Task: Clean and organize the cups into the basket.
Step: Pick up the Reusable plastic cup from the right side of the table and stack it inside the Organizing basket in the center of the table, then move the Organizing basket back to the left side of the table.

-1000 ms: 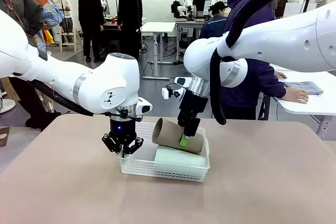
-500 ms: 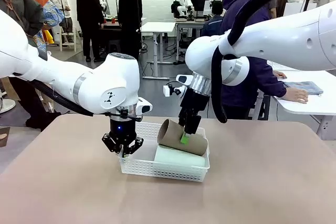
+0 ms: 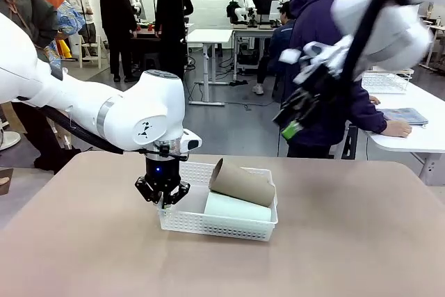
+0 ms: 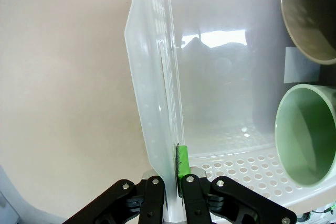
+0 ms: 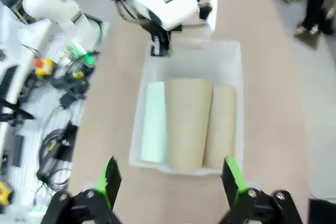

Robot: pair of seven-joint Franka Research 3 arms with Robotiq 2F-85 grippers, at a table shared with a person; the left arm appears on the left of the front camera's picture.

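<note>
The white lattice basket [image 3: 208, 225] sits mid-table. My left gripper [image 3: 163, 198] is shut on its left wall, which stands pinched between the green pads [image 4: 181, 162] in the left wrist view [image 4: 172, 184]. A brown cup [image 3: 242, 182] lies on its side on top of the mint green cup [image 3: 236, 207]. From above, the basket [image 5: 239, 77] holds the mint cup [image 5: 155, 121], a brown cup [image 5: 189, 121] and a second brown cup [image 5: 223, 124] side by side. My right gripper [image 3: 290, 119] hangs open high above the basket's right, with nothing between its fingers [image 5: 170, 178]. The open mouths of the mint cup [image 4: 307, 129] and a brown cup [image 4: 310, 14] face the left wrist camera.
A person in a dark hoodie [image 3: 327, 67] stands at the far side, a hand resting on a white side table [image 3: 417, 137] at the right. Cables and clutter [image 5: 52, 77] lie on the ribbed bench beside the table. Bare tabletop surrounds the basket.
My right gripper has let go of the brown cup and risen up and to the right. The cup has settled onto the mint one. The left gripper has not moved.
</note>
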